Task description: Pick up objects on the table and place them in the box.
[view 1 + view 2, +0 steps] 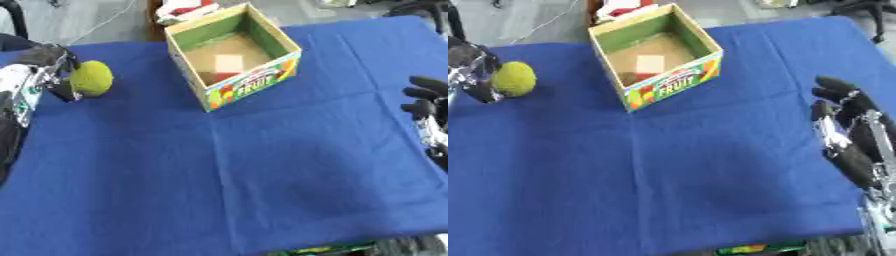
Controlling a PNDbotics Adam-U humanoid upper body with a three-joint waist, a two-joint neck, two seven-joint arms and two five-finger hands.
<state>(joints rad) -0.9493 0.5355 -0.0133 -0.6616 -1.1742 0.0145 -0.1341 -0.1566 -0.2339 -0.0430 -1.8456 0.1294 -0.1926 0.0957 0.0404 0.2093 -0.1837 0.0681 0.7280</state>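
A round yellow-green fruit (pixel 92 78) is at the left edge of the blue table, held in my left hand (pixel 51 67), whose fingers and thumb curl round it. It seems lifted slightly off the cloth. The open cardboard fruit box (pixel 282 46) stands at the back centre, green inside, with a pale square and a red patch on its floor. My right hand (pixel 843 102) is raised above the table at the right edge with relaxed fingers and holds nothing.
A blue cloth (pixel 262 165) covers the table and has faint fold lines. Behind the box, off the table, lies a red and white object (pixel 185 10). Grey floor shows beyond the far edge.
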